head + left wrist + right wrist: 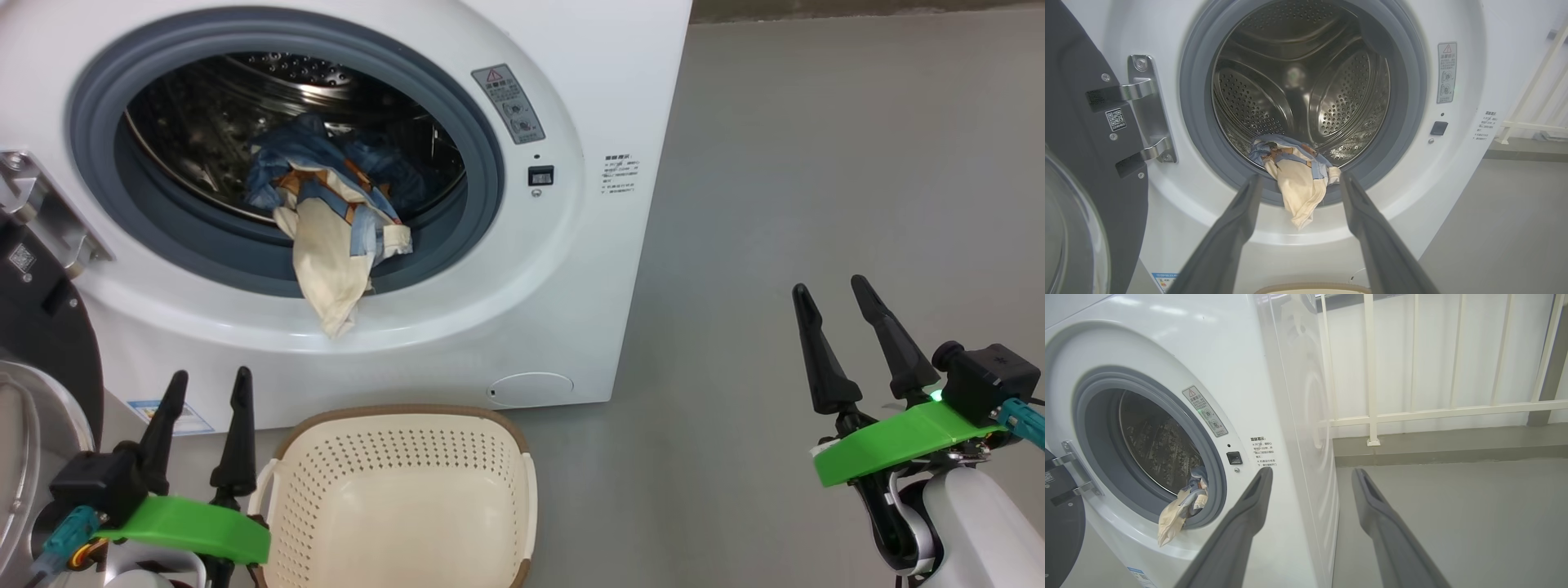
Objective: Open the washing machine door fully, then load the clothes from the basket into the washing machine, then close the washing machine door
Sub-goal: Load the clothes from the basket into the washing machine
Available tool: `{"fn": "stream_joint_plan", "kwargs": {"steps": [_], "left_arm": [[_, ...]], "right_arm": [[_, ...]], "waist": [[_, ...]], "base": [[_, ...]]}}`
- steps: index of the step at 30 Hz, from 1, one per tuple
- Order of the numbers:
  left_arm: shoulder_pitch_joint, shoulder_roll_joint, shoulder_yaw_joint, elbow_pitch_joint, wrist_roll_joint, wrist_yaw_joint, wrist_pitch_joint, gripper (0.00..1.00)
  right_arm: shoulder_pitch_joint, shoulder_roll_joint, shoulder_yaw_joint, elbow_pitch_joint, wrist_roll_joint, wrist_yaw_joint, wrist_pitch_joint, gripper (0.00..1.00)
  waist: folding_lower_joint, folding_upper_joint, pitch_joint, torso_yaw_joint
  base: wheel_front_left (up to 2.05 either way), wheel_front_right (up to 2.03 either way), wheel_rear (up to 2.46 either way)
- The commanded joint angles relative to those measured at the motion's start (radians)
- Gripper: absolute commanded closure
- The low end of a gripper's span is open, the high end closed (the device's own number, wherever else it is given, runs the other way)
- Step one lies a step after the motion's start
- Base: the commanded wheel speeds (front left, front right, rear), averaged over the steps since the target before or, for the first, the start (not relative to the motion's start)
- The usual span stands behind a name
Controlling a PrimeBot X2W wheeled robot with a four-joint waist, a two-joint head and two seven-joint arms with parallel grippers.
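Since the basket [522, 490] sits empty just beside my left hand [210, 374], the thing to watch is the clothes [326, 175]. They lie inside the washing machine [604, 82], but a cream tail [326, 278] hangs out over the grey gasket [482, 196], its long axis straight down, at about one o'clock from that hand in the head view. The washing machine door [41, 327] stands open at ten o'clock. My left hand is far nearer — the right hand [830, 284] waits well apart at three o'clock. Both hands are spread wide, holding and touching nothing.
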Motion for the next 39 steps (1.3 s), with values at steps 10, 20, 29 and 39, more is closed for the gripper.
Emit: {"fn": "stream_joint_plan", "kwargs": {"steps": [10,20,29,39], "left_arm": [[-0.045,0.023,0.017,-0.024,-0.010,0.007,0.010,0.00],[-0.221,0.033,-0.012,0.098,-0.021,-0.017,0.060,0.00],[-0.416,0.044,-0.040,0.267,-0.039,-0.041,0.115,0.00],[-0.671,0.082,-0.077,0.489,-0.070,-0.056,0.188,0.00]], "right_arm": [[-0.013,-0.012,0.033,-0.022,0.012,0.006,-0.008,0.00],[-0.047,0.004,0.061,-0.032,0.001,0.006,-0.008,0.00],[-0.091,0.023,0.067,-0.045,-0.012,0.006,-0.008,0.00],[-0.130,0.057,0.065,-0.058,-0.028,0.006,-0.008,0.00]], "waist": [[0.0000,0.0000,0.025,-0.016],[0.0000,0.0000,0.125,-0.062],[0.0000,0.0000,0.220,-0.099],[0.0000,0.0000,0.329,-0.171]], "base": [[0.00,0.00,0.00],[0.00,0.00,0.00],[0.00,0.00,0.00],[0.00,0.00,0.00]]}}
